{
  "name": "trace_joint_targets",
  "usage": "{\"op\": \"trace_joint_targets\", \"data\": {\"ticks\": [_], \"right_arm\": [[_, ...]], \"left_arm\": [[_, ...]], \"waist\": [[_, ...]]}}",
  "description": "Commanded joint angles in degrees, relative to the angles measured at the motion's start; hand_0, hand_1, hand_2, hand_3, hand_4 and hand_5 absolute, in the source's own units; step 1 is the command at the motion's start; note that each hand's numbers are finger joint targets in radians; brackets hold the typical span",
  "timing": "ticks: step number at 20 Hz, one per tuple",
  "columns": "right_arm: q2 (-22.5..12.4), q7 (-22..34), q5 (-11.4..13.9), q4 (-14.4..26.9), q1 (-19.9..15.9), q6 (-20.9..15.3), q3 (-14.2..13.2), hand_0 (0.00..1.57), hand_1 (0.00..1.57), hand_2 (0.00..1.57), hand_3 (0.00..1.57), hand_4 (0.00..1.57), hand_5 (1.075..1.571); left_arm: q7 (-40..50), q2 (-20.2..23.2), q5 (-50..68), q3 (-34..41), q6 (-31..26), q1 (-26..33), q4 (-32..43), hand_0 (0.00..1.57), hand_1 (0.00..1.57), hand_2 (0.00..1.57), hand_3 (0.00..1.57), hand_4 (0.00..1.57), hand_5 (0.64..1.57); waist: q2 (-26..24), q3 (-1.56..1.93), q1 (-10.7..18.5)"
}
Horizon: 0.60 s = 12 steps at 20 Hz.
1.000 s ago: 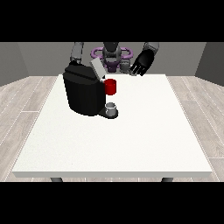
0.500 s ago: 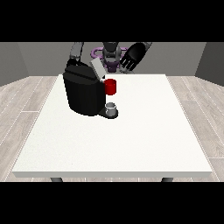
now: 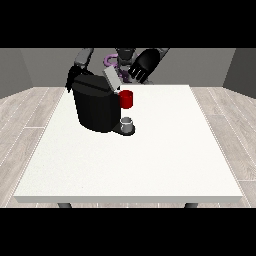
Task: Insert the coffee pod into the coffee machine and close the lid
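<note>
Lid stood open on the coffee machine; closing remained. Pod unseen. My hand at the view's right hovered beside the lid, fingers relaxed, empty; the other hand's fingers I couldn't tell.

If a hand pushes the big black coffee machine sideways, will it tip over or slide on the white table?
The big black coffee machine looks wide and squat, so it would probably slide rather than tip. Its bulk suggests it is heavy and would resist a light push. The raised grey lid sits high at its top, so a push there might tilt it more.
</note>
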Motion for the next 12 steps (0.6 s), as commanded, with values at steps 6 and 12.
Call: {"op": "trace_joint_targets", "data": {"ticks": [6,12], "right_arm": [[-0.7,0.6,-1.3,-0.8,-4.2,-0.5,-2.7,0.0,0.0,0.0,0.0,0.19,1.571],[-1.0,2.5,-0.5,-1.9,-4.4,-1.1,-2.7,0.0,0.0,0.0,0.0,0.15,1.571]], "left_arm": [[0.7,0.3,-0.7,0.7,0.8,-4.8,1.3,1.22,1.22,1.29,1.24,0.49,1.571],[-1.3,1.1,-1.8,0.2,0.6,-4.6,2.5,1.19,1.19,1.26,1.23,0.47,1.571]], "waist": [[5.2,0.02,-1.6],[5.5,0.01,-1.8]]}}
